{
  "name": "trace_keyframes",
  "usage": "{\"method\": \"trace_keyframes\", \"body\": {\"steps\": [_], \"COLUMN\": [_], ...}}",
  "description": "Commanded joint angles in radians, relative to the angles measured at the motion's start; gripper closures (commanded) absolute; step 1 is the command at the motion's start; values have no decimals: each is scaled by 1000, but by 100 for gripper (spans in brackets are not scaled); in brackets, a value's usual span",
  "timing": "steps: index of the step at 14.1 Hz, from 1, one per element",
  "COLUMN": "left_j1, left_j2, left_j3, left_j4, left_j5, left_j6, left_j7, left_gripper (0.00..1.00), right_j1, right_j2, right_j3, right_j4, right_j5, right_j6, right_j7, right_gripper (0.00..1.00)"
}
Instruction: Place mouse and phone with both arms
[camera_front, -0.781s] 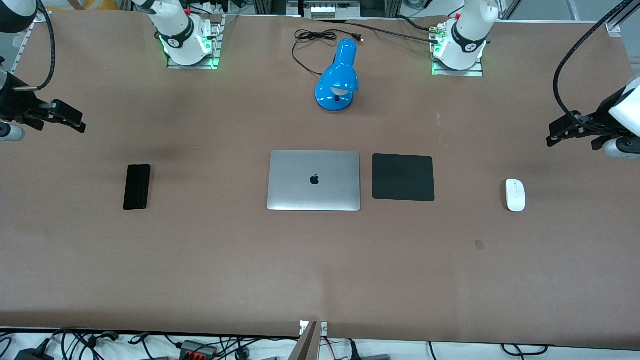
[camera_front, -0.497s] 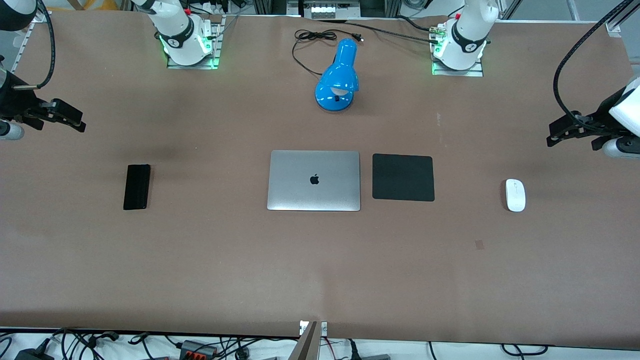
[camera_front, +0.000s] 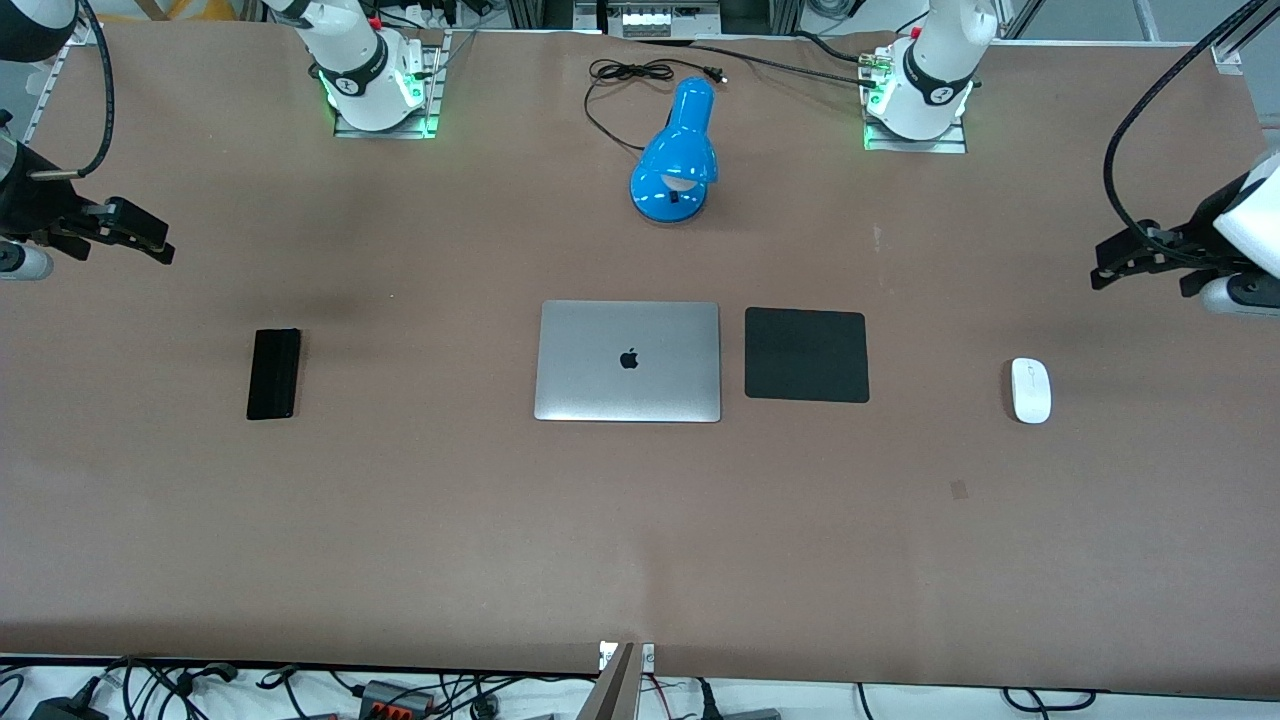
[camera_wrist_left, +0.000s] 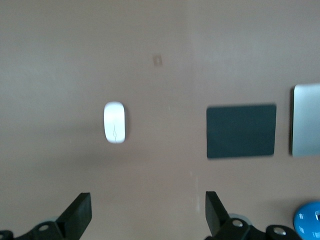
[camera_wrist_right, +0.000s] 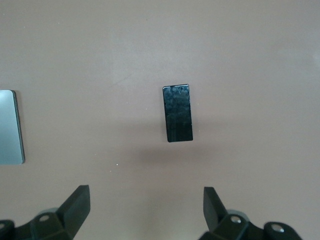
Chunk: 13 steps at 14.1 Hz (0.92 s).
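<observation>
On the brown paper-covered tabletop (camera_front: 640, 520) we see a closed silver laptop (camera_front: 628, 361) lying flat near the middle, and just beside it, toward the left arm's end, a square black mouse pad (camera_front: 806, 355) with nothing on it. The small glossy white oval mouse (camera_front: 1030, 390) rests bare on the tabletop, well apart from the pad and closer still to the left arm's end; in the left wrist view the mouse (camera_wrist_left: 114, 122) shows its faint centre line, with the pad (camera_wrist_left: 241, 131) and an edge of the laptop (camera_wrist_left: 306, 120) beside it. The slim flat black rectangular phone (camera_front: 273, 373) lies toward the right arm's end, well apart from the laptop, and shows as a dark slab (camera_wrist_right: 178, 113) in the right wrist view. A glossy blue desk lamp (camera_front: 676, 155) with a loose black cord (camera_front: 622, 72) lies farther from the front camera than the laptop, between the two arm bases. Our left claw (camera_front: 1120, 262) hangs in the air over the tabletop's edge at the left arm's end, its fingers (camera_wrist_left: 77, 215) spread wide and holding nothing. Our right claw (camera_front: 145, 238) hangs likewise over the right arm's end, its fingers (camera_wrist_right: 75, 206) spread wide and empty.
</observation>
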Motion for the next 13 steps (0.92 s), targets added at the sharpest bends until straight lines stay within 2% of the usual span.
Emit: {"method": "trace_keyframes", "body": {"steps": [1,7,8,10,13], "left_j1": [18,92,103,127,152], "left_j2": [31,197,231,316,397], "left_j3": [7,7,7,8,5], "left_j4": [34,39,36,22,-27], "left_j5": [6,17,18,32,35], "left_j6": [-70,-41,20,155,278], "left_j7": [6,35,41,43,75], "left_gripper": [0,0,0,0,0], "right_j1": [-2,-13,-13,-11,-42], "right_j2": [34,191,209,252,333], "right_j3": [3,-3,-5,-5,-5], "right_j4": [8,-8,-15,-46,-84], "right_j5": [4,-16,-17,-77,-85], "right_j6": [-12,96,111,183,244], "right_j7": [-8,2,5,7,7], "right_gripper": [0,0,0,0,0]}}
